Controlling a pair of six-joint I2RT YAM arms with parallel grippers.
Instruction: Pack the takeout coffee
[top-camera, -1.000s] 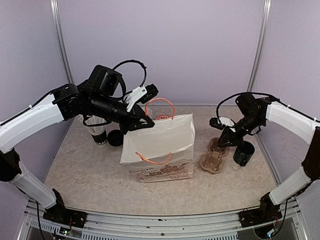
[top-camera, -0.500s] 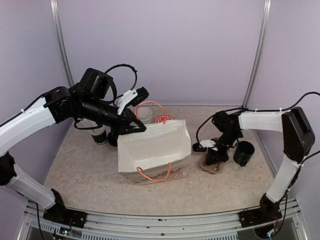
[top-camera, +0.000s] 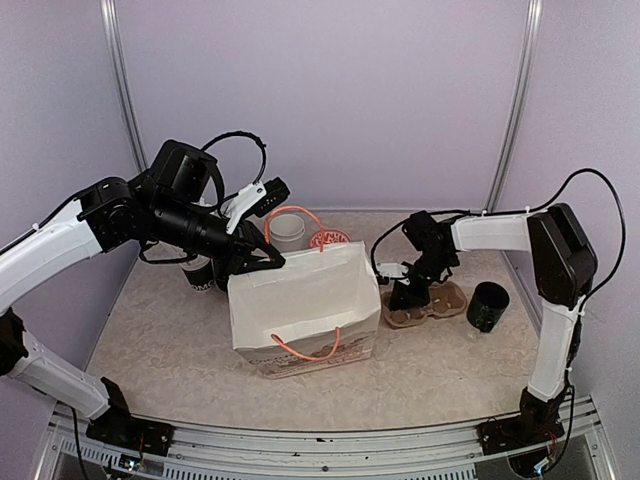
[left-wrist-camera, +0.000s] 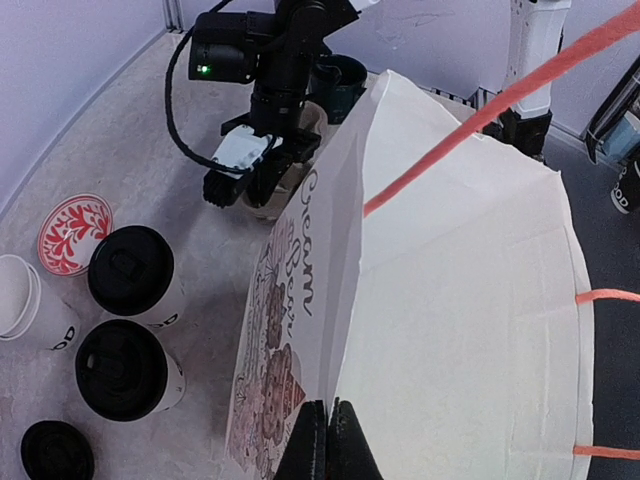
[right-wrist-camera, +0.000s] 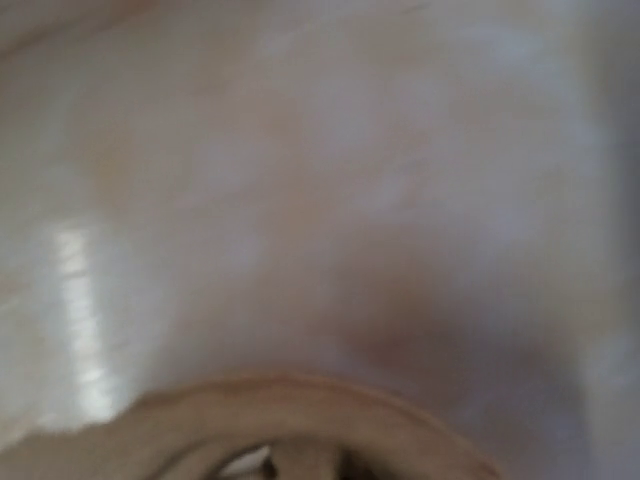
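Tabletop (top-camera: 160, 350): pale, speckled, with everything grouped mid-field.

Paper bag (top-camera: 300, 300): the largest item. It is white with orange handles and brown print on its face, and it stands upright at centre with the mouth open.

Left gripper (left-wrist-camera: 327, 440): its fingers are pressed together on the bag's top rim, pinching the paper and holding the mouth up.

Right gripper (top-camera: 403, 298): down at the near end of the cardboard cup carrier (top-camera: 440, 300), which lies flat just to the right of the bag. Whether its fingers are clamped on the carrier or merely resting at it cannot be told. The right wrist view is mostly a blur of pale tabletop, with the carrier's brown rim at the bottom.

Takeout coffee: two lidded cups (left-wrist-camera: 130, 270) (left-wrist-camera: 125, 365) stand side by side on the tabletop beyond the bag's left side. Neither is in the bag or the carrier, and neither is touched.

Black pot (top-camera: 487, 306): just right of the carrier.

Small items: a lidless white cup (top-camera: 288, 228) and a red-patterned disc (top-camera: 328, 238) sit behind the bag. A loose black lid (left-wrist-camera: 55, 452) lies near the coffees.

Judgement: an early step, with the bag held ready and the carrier being handled. The carrier wells look empty. The next move likely calls for a sure hold on the carrier's edge, keeping it level and clear of the bag wall. The cups then need seating in it, while the left pinch keeps the mouth wide.
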